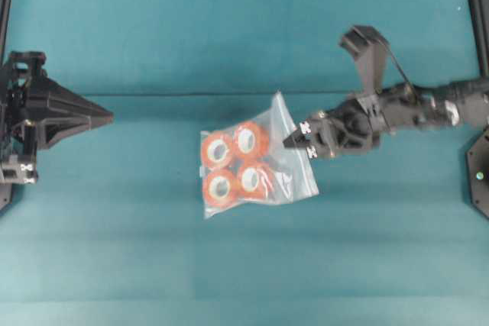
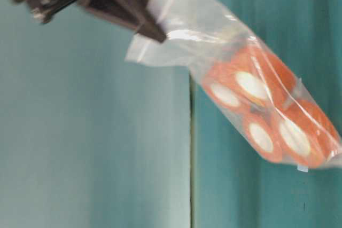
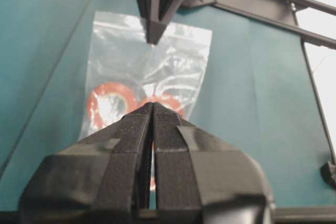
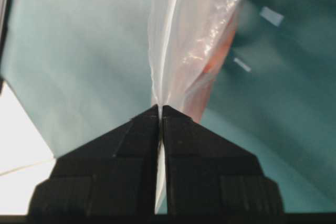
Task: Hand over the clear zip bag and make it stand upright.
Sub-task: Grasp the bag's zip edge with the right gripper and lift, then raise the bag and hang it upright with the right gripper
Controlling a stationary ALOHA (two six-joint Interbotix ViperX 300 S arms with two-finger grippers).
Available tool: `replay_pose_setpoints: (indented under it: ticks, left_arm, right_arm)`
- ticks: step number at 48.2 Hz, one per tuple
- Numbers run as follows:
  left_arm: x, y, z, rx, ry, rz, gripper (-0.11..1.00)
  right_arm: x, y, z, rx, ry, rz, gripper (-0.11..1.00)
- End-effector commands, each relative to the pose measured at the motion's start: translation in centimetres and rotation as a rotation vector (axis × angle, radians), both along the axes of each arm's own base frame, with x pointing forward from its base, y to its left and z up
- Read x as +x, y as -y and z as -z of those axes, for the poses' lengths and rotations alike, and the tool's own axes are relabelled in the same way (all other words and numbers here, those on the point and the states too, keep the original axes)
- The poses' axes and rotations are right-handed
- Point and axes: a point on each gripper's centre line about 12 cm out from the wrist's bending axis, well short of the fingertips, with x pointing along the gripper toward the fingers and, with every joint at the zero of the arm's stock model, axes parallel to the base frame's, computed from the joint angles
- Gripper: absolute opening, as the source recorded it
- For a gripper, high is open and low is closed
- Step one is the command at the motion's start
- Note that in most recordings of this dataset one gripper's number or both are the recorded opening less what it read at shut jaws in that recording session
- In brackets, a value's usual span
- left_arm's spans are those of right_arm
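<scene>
The clear zip bag (image 1: 252, 162) holds several orange-red tape rolls with white cores and hangs above the middle of the teal table. My right gripper (image 1: 290, 141) is shut on the bag's zip edge; the plastic runs between its jaws (image 4: 159, 107). From the table-level view the bag (image 2: 240, 84) slopes down to the right from the gripper (image 2: 157, 37), the rolls sagging to its low end. My left gripper (image 1: 109, 117) rests far left, shut and empty, pointing at the bag (image 3: 147, 72) from a distance; its fingertips (image 3: 153, 105) meet.
The teal table surface (image 1: 153, 250) has a seam line (image 1: 153, 95) running across it. Black frame posts (image 1: 477, 5) stand at the back corners. The right arm's base plate (image 1: 480, 173) sits at the right edge.
</scene>
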Motion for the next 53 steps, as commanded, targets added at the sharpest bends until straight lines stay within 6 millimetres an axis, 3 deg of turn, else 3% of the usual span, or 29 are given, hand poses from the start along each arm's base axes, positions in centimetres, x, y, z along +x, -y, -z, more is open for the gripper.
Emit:
replay_pose_setpoints:
  ticks: [1, 12, 32, 43, 53]
  left_arm:
    - [0.2, 0.0, -1.2, -0.009, 0.033, -0.003, -0.01]
    - [-0.3, -0.2, -2.9, -0.081, 0.139, -0.015, -0.01]
    - [0.1, -0.3, -2.9, -0.202, 0.161, -0.024, -0.01]
    - [0.7, -0.3, -1.9, -0.151, 0.119, -0.023, -0.01]
    - [0.8, -0.1, -1.0, 0.082, 0.068, 0.009, -0.01]
  right_arm:
    - [1.2, 0.4, -2.4, -0.03, 0.024, -0.061, 0.04]
    - [3.3, 1.5, -4.8, -0.093, -0.007, -0.169, 0.04]
    - [5.6, 1.6, -7.7, -0.148, -0.142, -0.377, 0.04]
    - [6.3, 1.9, -8.6, -0.167, -0.187, -0.459, 0.04]
    - [6.9, 1.8, -8.8, -0.18, -0.216, -0.537, 0.04]
